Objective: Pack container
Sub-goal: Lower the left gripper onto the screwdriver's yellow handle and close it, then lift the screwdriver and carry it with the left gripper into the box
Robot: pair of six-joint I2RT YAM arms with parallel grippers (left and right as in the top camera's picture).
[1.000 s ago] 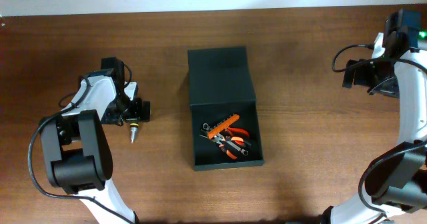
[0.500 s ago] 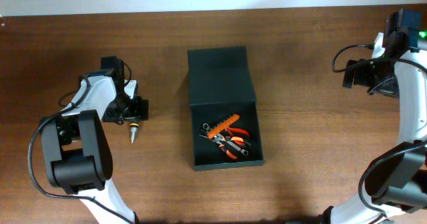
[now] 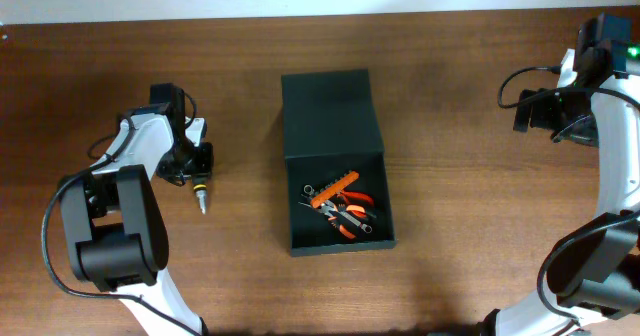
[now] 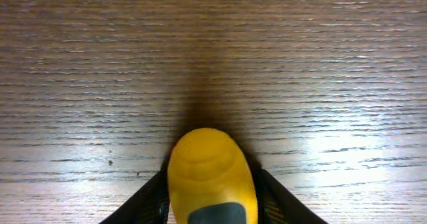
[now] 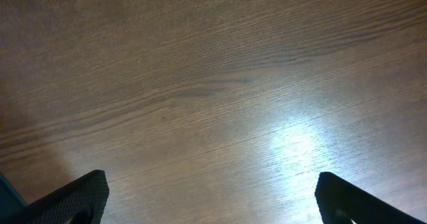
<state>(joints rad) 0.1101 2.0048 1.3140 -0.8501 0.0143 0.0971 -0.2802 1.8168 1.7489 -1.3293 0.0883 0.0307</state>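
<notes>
Left jaws, frame left, closed on yellow screwdriver (image 4: pixel 212 174), shifted slightly leftward since earlier; right jaws spread wide, empty; box (image 3: pixel 330 116) unmoved.

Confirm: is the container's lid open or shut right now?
Open. The lid is folded back on the far side of the container, and the orange-handled tools show inside it.

The yellow handle (image 4: pixel 211 177) runs off the left wrist view's bottom edge; overhead, the tools (image 3: pixel 338 208) are indistinct.
</notes>
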